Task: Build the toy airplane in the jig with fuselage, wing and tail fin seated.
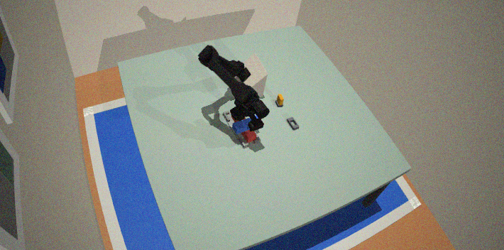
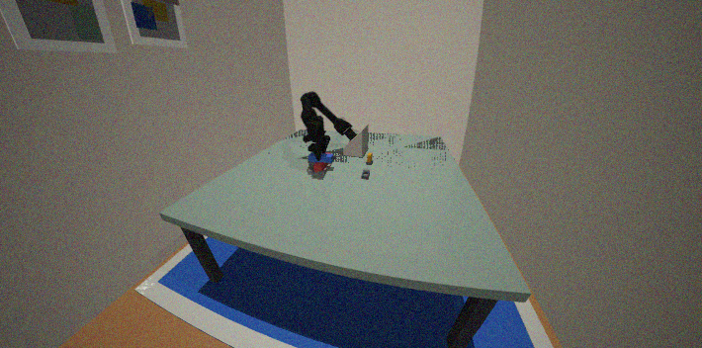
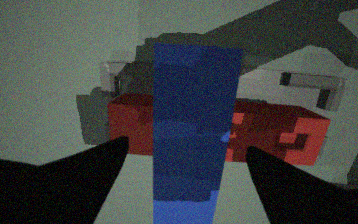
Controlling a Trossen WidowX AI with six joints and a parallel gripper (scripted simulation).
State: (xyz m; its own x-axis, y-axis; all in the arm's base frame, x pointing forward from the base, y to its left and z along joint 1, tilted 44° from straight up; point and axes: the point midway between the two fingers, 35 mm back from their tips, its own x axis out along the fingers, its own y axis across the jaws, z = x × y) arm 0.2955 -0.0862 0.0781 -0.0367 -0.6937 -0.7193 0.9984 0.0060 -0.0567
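Note:
The blue wing (image 1: 241, 126) (image 2: 326, 157) (image 3: 195, 90) lies crosswise over the middle of the red fuselage (image 1: 250, 136) (image 2: 319, 167) (image 3: 130, 125). The wing hides its own tab and the socket beneath, so I cannot tell whether it sits fully down. The fuselage lies along the pale jig, whose grey bracket (image 1: 227, 116) (image 3: 337, 87) shows beside it. A small dark opening shows near one fuselage end in the wrist view. My gripper (image 1: 245, 118) (image 2: 318, 155) (image 3: 188, 146) is open, its fingers on either side of the wing with gaps. The orange tail fin (image 1: 280, 99) (image 2: 370, 156) stands apart in a small dark holder.
An empty grey holder (image 1: 292, 123) (image 2: 365, 174) lies on the pale green table (image 1: 319, 165) (image 2: 297, 215), near the tail fin. A pale wedge-shaped block (image 1: 260, 81) (image 2: 360, 144) stands behind the jig, close to the arm.

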